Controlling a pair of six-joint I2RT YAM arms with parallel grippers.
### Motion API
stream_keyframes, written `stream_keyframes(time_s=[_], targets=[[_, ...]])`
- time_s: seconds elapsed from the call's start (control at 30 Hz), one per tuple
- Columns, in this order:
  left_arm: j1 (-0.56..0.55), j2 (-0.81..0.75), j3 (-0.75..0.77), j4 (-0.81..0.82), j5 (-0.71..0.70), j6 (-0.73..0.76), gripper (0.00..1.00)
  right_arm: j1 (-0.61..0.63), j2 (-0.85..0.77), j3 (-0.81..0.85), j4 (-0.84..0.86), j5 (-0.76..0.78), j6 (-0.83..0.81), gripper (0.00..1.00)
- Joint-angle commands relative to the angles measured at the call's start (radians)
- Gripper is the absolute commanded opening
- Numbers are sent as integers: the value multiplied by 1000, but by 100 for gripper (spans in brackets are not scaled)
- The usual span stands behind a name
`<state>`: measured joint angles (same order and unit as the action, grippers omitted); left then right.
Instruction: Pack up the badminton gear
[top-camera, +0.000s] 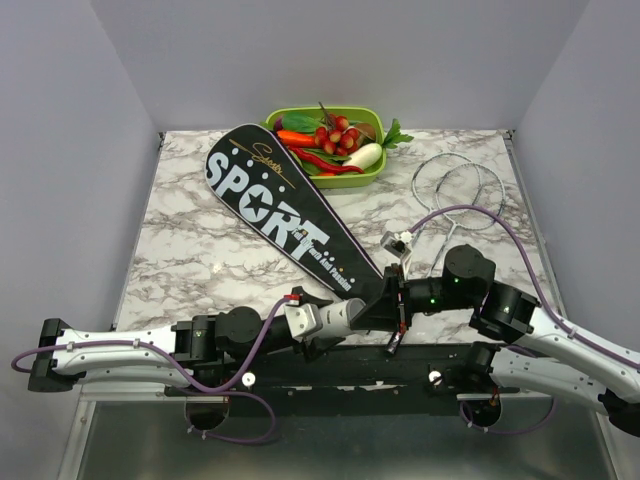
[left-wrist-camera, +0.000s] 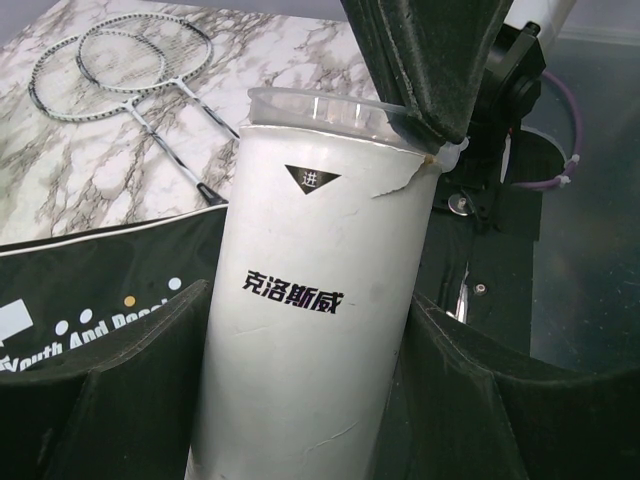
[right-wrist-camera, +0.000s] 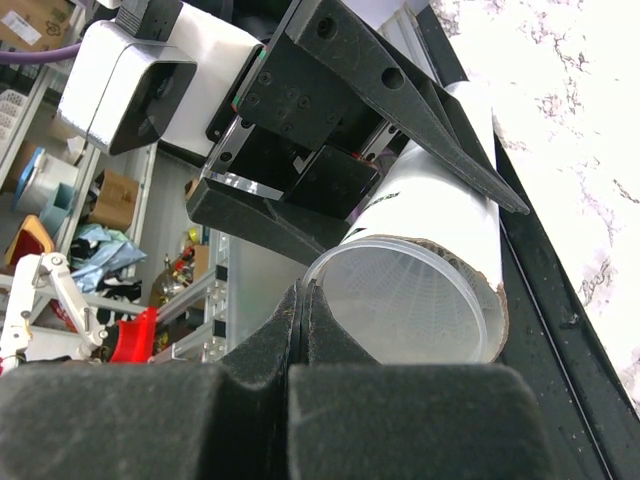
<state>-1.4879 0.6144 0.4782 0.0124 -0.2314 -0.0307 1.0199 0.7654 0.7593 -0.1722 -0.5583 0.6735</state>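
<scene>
Currently the left claw (left-wrist-camera: 310, 300) is clamping the white tube (left-wrist-camera: 320, 220) around its middle, jaws standing wide, above the narrow end of the black bag (top-camera: 280, 210), while the right claw (right-wrist-camera: 303, 295), fully closed, is pressing at the clear cap (right-wrist-camera: 400, 300). Pulling askew is risking tearing the split cardboard lip or twisting the tube loose; the rackets (top-camera: 460, 185) are lying overlapped on the desk (top-camera: 200, 240).

The left arm (top-camera: 120, 350) lies low along the near edge, reaching right. The left gripper (left-wrist-camera: 310, 390) grips a tube (left-wrist-camera: 320, 230), fingers spread wide against its sides. The right arm (top-camera: 560, 335) folds in from the right. The right gripper (right-wrist-camera: 303, 300) is pressed closed, tips at the tube's rim.
</scene>
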Motion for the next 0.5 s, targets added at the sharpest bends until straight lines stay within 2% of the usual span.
stream_keyframes(time_s=[0.0, 0.47], targets=[[-2, -4, -36, -72, -46, -204, 0, 8, 12, -37, 43, 9, 3, 1], [-3, -31, -43, -48, -13, -210, 0, 8, -23, -78, 42, 28, 6, 1]])
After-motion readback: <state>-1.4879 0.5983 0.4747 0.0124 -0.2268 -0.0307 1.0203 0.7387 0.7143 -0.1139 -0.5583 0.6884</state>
